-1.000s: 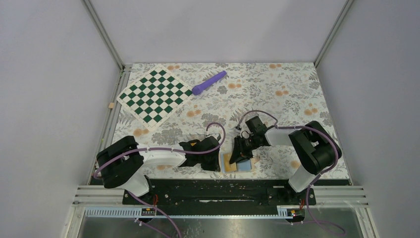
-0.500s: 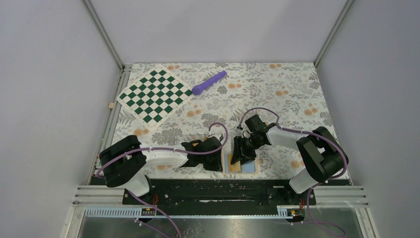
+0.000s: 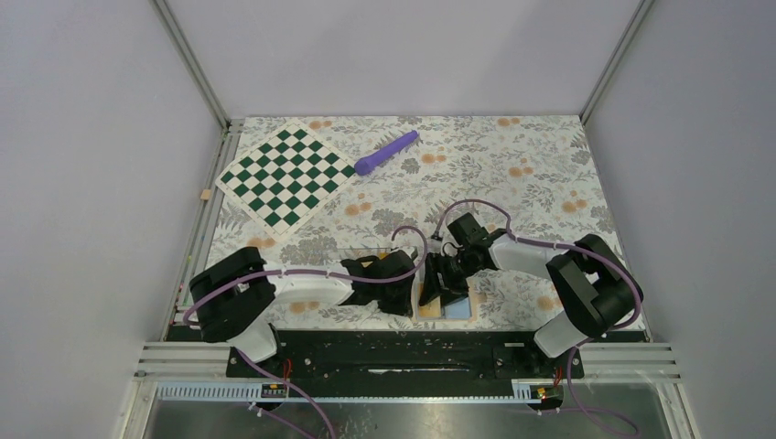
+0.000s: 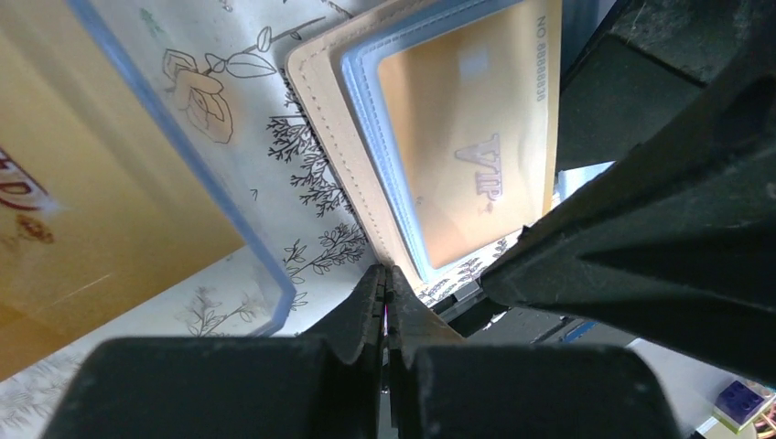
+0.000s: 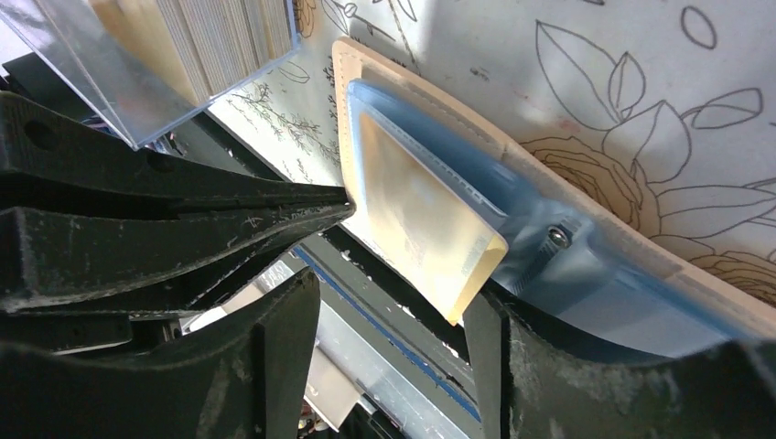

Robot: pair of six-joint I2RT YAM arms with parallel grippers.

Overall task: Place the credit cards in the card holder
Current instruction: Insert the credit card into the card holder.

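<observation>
Right gripper (image 5: 389,293): jaws apart, straddling credit card (image 5: 416,224) half-seated in card holder (image 5: 631,293) pocket. Left gripper (image 4: 385,274) closed, tips at holder edge. Advice: push card flat along pocket, slowly, holder braced.

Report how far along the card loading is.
The card holder lies open. One VIP credit card sits partly in its blue pocket, a corner protruding into the open right gripper; the shut left gripper rests at the holder's edge. Remaining: seat it, then the stack in the clear case.
</observation>
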